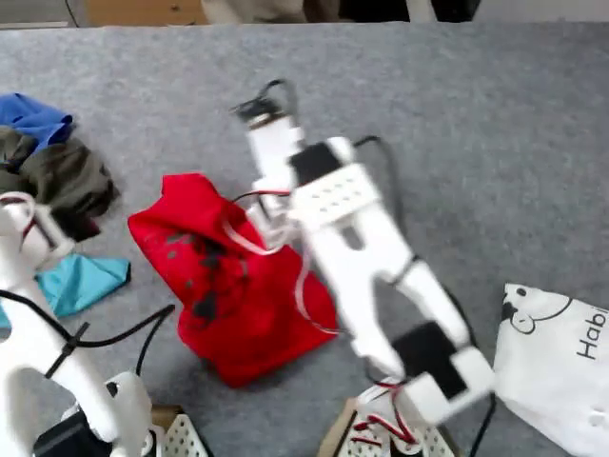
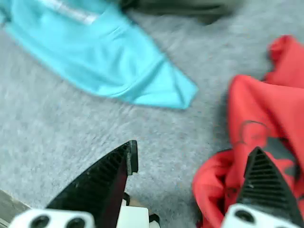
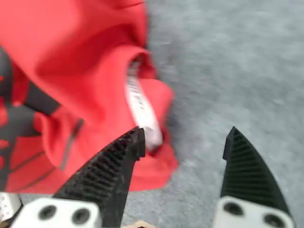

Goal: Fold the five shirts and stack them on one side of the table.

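Note:
A crumpled red shirt [image 1: 228, 286] with a dark print lies in the middle of the grey table [image 1: 476, 124]. My right gripper [image 3: 185, 129] is open just above its collar edge, one finger over the red shirt [image 3: 71, 71] near its white label [image 3: 137, 104], the other over bare table. In the high view this arm [image 1: 333, 200] leans over the shirt's far right part. My left gripper [image 2: 194, 147] is open and holds nothing, well above the table between the teal shirt [image 2: 109, 61] and the red shirt [image 2: 270, 104].
A blue shirt [image 1: 33, 114] and a dark olive shirt [image 1: 62, 176] lie bunched at the far left, with the teal shirt [image 1: 81, 281] in front of them. A white printed shirt [image 1: 561, 362] lies at the near right. Both arm bases stand at the near edge.

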Robot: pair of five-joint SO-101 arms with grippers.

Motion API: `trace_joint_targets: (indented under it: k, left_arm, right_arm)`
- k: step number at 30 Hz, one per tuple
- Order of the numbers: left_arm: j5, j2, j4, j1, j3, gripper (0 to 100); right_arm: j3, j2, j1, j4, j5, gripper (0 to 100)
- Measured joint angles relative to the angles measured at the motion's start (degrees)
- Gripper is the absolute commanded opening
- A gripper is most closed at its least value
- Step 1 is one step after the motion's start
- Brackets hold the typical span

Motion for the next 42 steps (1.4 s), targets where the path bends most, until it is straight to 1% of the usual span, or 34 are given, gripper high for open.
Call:
trace_joint_targets:
  k: [2, 4, 5, 7, 11, 15, 21, 34, 38, 42]
  left_arm:
    - [0.0, -0.09, -1.76, -2.64, 2.55, 36]
    - [0.0, -0.09, -3.34, -4.75, 4.57, 36]
    - [0.0, -0.09, -4.22, -5.63, 5.36, 36]
    - [0.0, -0.09, -5.01, -6.77, 6.33, 36]
    - [0.0, -0.09, -5.36, -7.03, 6.42, 36]
    - [0.0, -0.09, -5.36, -7.03, 6.42, 36]
    - [0.0, -0.09, -9.14, -7.03, 8.62, 36]
    - [0.0, -0.09, -10.02, -6.68, 9.49, 36]
    - [0.0, -0.09, -10.02, -3.52, 9.67, 36]
    - [0.0, -0.09, -10.02, 3.69, 9.76, 36]
  right_arm:
    - [-2.02, 4.13, -1.85, 0.0, 0.0, 14.9]
    - [-3.6, 7.21, -2.9, 0.0, 0.0, 3.2]
    - [-4.13, 8.35, -3.08, 0.0, 0.0, 0.0]
    - [-4.66, 10.11, -3.08, 0.0, 0.0, 3.4]
    - [-4.66, 10.73, -2.46, 0.7, 0.0, 0.5]
    - [-4.75, 10.73, 1.58, 5.1, 0.0, 0.5]
    - [-9.58, 9.49, 10.99, 11.43, 0.0, 0.5]
    - [-10.2, -3.6, 33.85, 15.12, 9.49, 0.5]
    - [-9.76, -5.01, 40.26, 15.91, 12.66, 0.5]
    - [-6.24, -5.27, 45.27, 15.91, 15.21, 0.5]
